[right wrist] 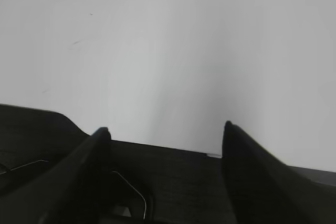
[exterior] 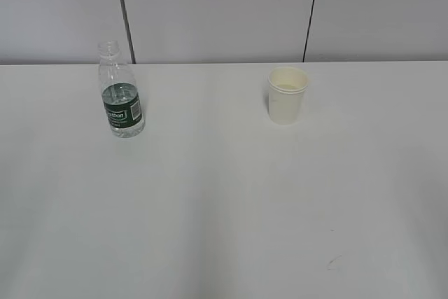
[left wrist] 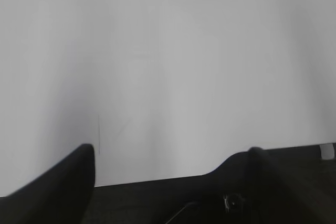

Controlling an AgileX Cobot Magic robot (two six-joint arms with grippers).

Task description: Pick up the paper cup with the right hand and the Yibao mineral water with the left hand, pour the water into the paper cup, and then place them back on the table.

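You see the ribbed clear plastic bottle (exterior: 121, 96), capless with a dark green label, upright at the table's (exterior: 224, 208) back left. The tapered cream paper cup (exterior: 287, 94) stands well apart, back right. Left gripper (left wrist: 170, 153) and right gripper (right wrist: 165, 129): jaws apart, holding nothing, over smooth white tabletop.

Soft, even light filled the exterior view, which was sharp; the paper cup (exterior: 287, 95) and the Yibao mineral water (exterior: 122, 94) cast only faint shadows on the table (exterior: 224, 215). Both wrist views were dimmer, with blurred, near-black fingers (right wrist: 84, 171) and grey gradients.
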